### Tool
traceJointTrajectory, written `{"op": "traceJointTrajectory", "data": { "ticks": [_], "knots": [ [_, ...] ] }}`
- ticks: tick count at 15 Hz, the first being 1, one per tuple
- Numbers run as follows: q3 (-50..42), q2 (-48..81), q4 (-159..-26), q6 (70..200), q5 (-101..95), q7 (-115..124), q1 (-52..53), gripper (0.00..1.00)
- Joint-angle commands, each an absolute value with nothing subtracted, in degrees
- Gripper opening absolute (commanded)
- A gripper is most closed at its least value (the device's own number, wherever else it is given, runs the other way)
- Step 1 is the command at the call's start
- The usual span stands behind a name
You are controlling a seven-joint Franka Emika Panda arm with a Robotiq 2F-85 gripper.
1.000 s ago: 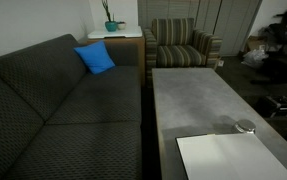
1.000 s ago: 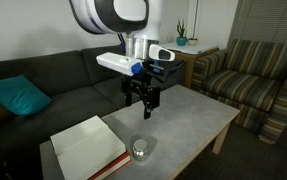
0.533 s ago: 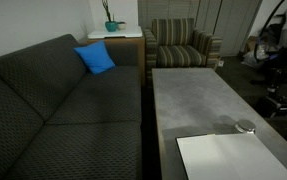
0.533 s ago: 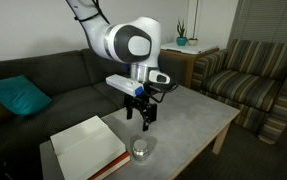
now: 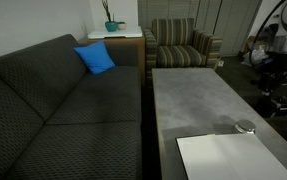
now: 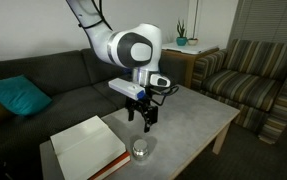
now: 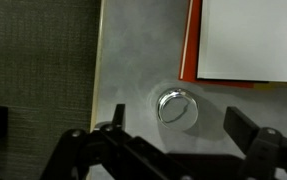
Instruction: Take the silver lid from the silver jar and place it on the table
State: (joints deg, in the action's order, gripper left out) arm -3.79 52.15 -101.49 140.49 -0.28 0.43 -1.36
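Near the table's front edge, just beside the white sheet, stands the jar, with the lid on it. Above it hangs the gripper, jaws spread wide, holding nothing.

This is a home, more exactly a living room. In an exterior view, a long dark sofa with a blue cushion stands at 9 o'clock of a low grey desk. At 12 o'clock of the desk there is a striped armchair. At 11 o'clock there is a small wooden side table that carries a green plant in a pot. In an exterior view, a grey curtain hangs behind the armchair. The wall behind the sofa is plain and light.
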Motion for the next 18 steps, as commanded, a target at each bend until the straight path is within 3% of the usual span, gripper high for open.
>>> {"op": "traceJointTrajectory", "data": {
  "ticks": [1,7,18],
  "knots": [
    [-2.1,57.4,-94.8,143.5,0.6,-0.1,-2.8,1.00],
    [-0.6,68.1,-82.7,146.9,3.4,0.4,-4.4,1.00],
    [1.3,82.5,-65.6,141.6,3.5,0.4,-3.7,1.00]
  ]
}}
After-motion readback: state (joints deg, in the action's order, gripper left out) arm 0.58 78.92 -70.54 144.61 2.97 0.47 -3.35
